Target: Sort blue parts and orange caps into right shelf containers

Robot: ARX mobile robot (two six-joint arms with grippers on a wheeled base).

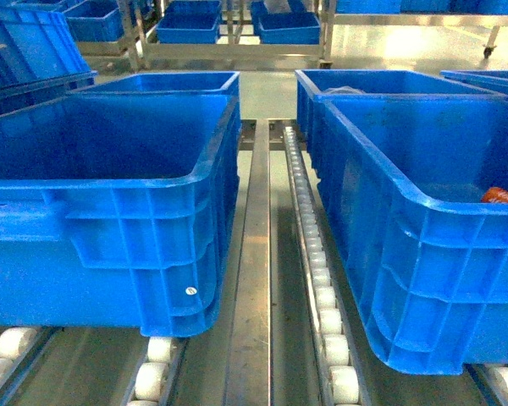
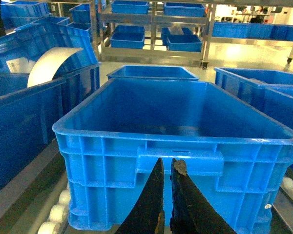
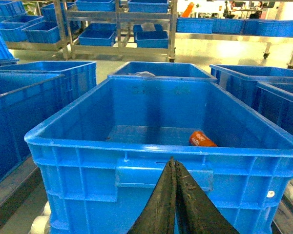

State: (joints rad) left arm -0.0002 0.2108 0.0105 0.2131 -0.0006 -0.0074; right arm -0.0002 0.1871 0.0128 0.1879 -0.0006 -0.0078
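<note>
Head view: I see no gripper here, just two big blue crates on the roller lanes. Left crate [image 1: 110, 203] sits near, right crate [image 1: 423, 220] just across a steel centre rail [image 1: 252, 279] and a roller strip [image 1: 317, 279]. White rollers [image 1: 157, 372] show under the near corners.

Left wrist: left gripper [image 2: 166, 168] hangs low just outside the near wall of the left crate [image 2: 180, 161], fingers nearly together with a thin gap, nothing between them. I see nothing inside that crate. A white curved sheet [image 2: 51, 63] leans in the neighbouring bin on the left.

Right wrist: right gripper [image 3: 173, 165] is pinched closed, empty, at the near wall of the right crate [image 3: 161, 165]. One orange can [image 3: 201, 139] lies on the floor near the right wall.

Rims are thick and rolled; crate tops are open above. Further back: more crates [image 3: 161, 70], then a steel rack [image 3: 119, 24] with blue bins.
</note>
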